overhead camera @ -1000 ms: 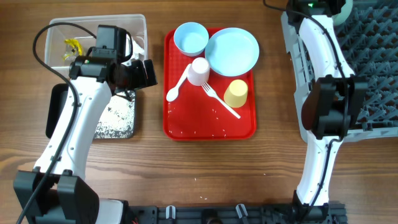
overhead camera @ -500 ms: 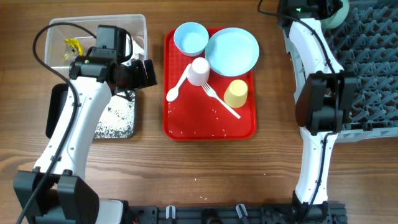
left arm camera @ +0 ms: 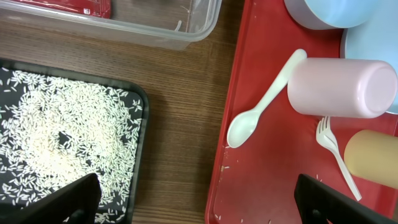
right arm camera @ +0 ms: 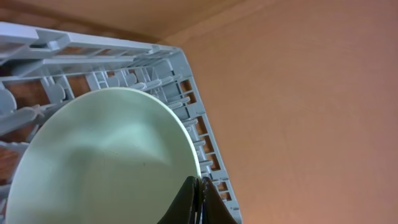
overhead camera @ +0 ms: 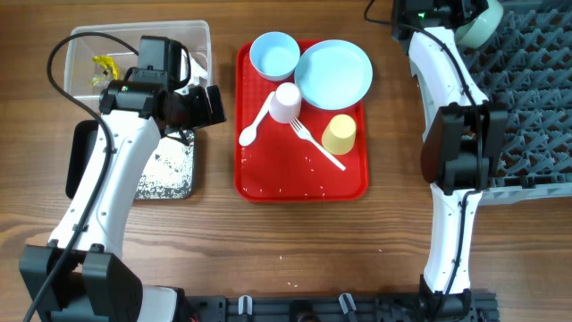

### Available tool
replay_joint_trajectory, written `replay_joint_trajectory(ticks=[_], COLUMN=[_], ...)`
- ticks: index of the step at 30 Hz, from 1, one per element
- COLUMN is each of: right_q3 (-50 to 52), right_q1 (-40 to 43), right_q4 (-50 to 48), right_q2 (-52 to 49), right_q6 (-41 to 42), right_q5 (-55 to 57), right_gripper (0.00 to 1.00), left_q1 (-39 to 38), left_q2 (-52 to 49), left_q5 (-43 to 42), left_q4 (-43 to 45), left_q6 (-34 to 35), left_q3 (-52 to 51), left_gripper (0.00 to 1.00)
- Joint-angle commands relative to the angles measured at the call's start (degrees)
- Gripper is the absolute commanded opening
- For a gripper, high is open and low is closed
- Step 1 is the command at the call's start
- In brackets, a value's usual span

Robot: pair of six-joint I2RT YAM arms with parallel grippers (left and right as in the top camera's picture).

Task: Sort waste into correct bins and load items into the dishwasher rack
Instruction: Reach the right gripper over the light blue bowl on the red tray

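Observation:
On the red tray (overhead camera: 268, 183) lie a light-blue bowl (overhead camera: 274, 55), a light-blue plate (overhead camera: 333, 73), a pink cup (overhead camera: 286, 103) upside down, a yellow cup (overhead camera: 340, 134), a white spoon (overhead camera: 257, 121) and a white fork (overhead camera: 315, 143). My left gripper (overhead camera: 207, 105) hangs open over the gap between black tray and red tray, its jaws wide apart (left arm camera: 199, 202) and holding nothing. At the grey rack's (overhead camera: 532, 98) far left corner, my right gripper (overhead camera: 454, 16) is shut (right arm camera: 200, 186) on the rim of a pale bowl (right arm camera: 106, 162), held over the rack (right arm camera: 93, 74).
A clear tub (overhead camera: 198, 36) at the back left holds a yellow wrapper (overhead camera: 105, 67). In front of it a black tray (left arm camera: 138, 134) is covered with rice grains (left arm camera: 62, 130). A few grains lie scattered on the red tray (left arm camera: 261, 180) and on the wooden table near the front.
My right arm has swung slightly left at the rack's far corner, and the pale bowl it holds shows more in the overhead view. The left arm has not moved.

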State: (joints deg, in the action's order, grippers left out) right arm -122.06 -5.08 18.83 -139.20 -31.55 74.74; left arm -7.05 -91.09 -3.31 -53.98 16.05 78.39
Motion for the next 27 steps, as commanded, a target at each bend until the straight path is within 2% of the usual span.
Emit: replay_joint_trajectory(ticks=[1,9,10,12,14,15,19,22,25,27], right_q3=[0.68,0.68,0.68,0.68,0.68,0.68,0.68,0.66,0.55,0.55], right_q1=[-2.14,-5.68,-5.95,-6.36,-6.6,-6.6,-6.6,-6.6,-8.0,-9.9], right_q4=[1.53,1.77,1.77,1.84,1.75,1.75,1.7,0.04,3.04,9.35], right_q2=[-1.42,-1.84,-1.95,-1.99,-1.99,-1.99,-1.97,-1.97,-0.83,0.87], right_q6=[2.29,4.39,4.79,5.09,6.29,6.29,7.91,10.97,11.28,16.22], right_q5=[-3.72,-9.33,-9.49,-10.78,-11.04,-11.32,-10.8,-5.6,-3.93,-8.37], right_gripper=[0.05,0.07,0.11,0.38,0.59,0.65,0.82,0.97,1.0,1.0], left_q1=[0.15,0.15,0.15,0.15,0.15,0.15,0.15,0.15,0.15,0.15], left_q2=[-0.44,-0.44,-0.44,-0.44,-0.44,-0.44,-0.44,-0.44,-0.44,-0.44], left_q5=[-0.68,-0.68,-0.68,-0.68,-0.68,-0.68,-0.68,-0.68,-0.68,-0.68], left_q4=[0.13,0.13,0.13,0.13,0.13,0.13,0.13,0.15,0.13,0.13], left_q6=[0.74,0.74,0.72,0.74,0.74,0.74,0.74,0.72,0.74,0.72], left_q3=[0.26,0.26,0.26,0.26,0.26,0.26,0.26,0.26,0.26,0.26], left_gripper=[1.0,1.0,1.0,1.0,1.0,1.0,1.0,1.0,1.0,1.0])
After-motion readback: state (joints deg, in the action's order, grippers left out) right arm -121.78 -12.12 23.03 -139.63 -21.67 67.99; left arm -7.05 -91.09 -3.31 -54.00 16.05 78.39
